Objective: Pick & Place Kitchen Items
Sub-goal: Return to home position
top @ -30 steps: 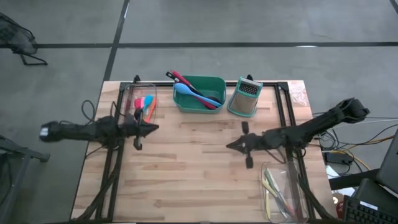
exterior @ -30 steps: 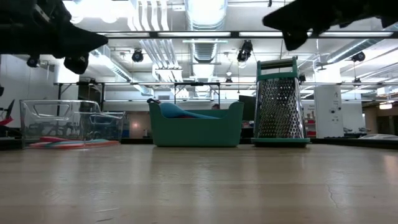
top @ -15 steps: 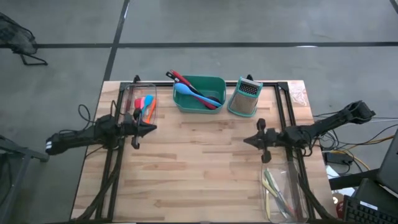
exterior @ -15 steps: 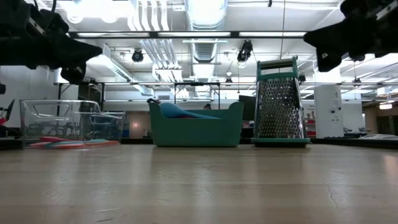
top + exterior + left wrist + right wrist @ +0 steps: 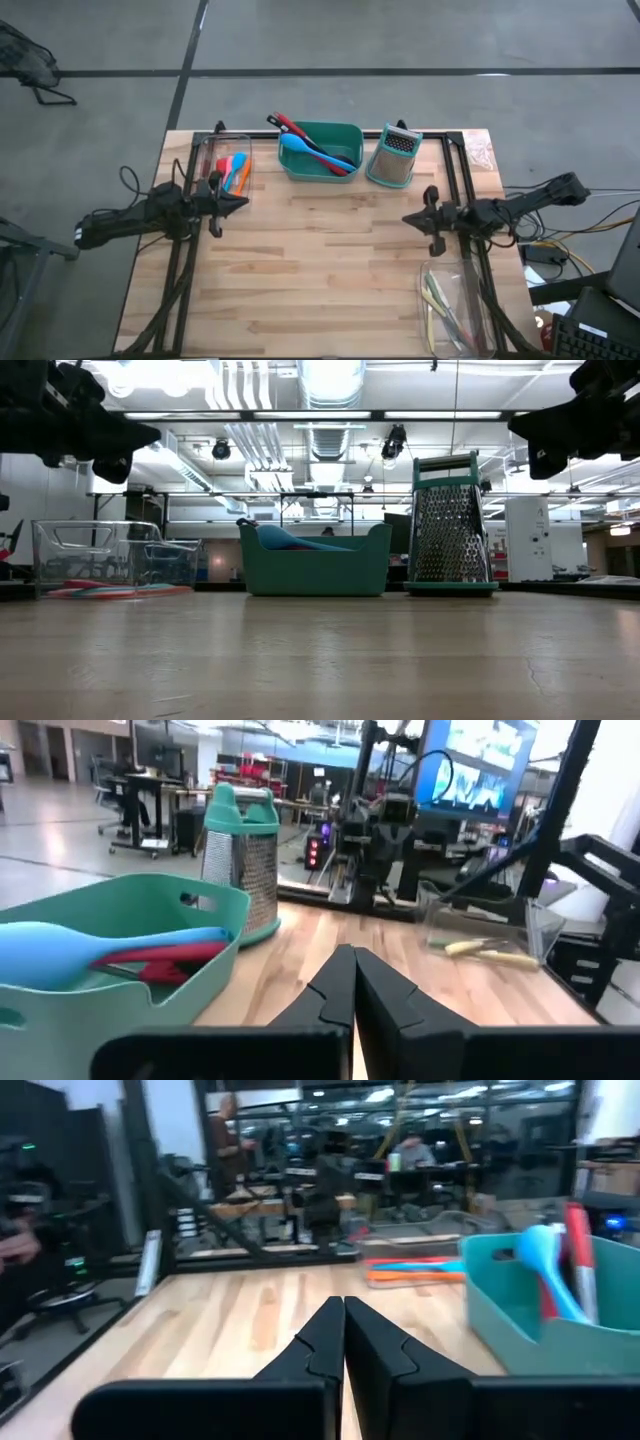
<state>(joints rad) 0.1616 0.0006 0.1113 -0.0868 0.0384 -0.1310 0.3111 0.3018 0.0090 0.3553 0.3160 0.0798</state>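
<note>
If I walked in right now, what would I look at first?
Probably the teal tub at the back middle of the table, with a big blue spoon and red utensils poking out, and the shiny steel grater right beside it. Next, the two dark arms: the left claw hovers shut and empty by the left clear bin, the right claw near the right clear bin.

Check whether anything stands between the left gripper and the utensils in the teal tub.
Nothing visible does. The left gripper, shut, hangs over bare table; toward the blue spoon and red utensils only the wall of the teal tub rises. The clear bin lies beside the gripper, not across that line.
</note>
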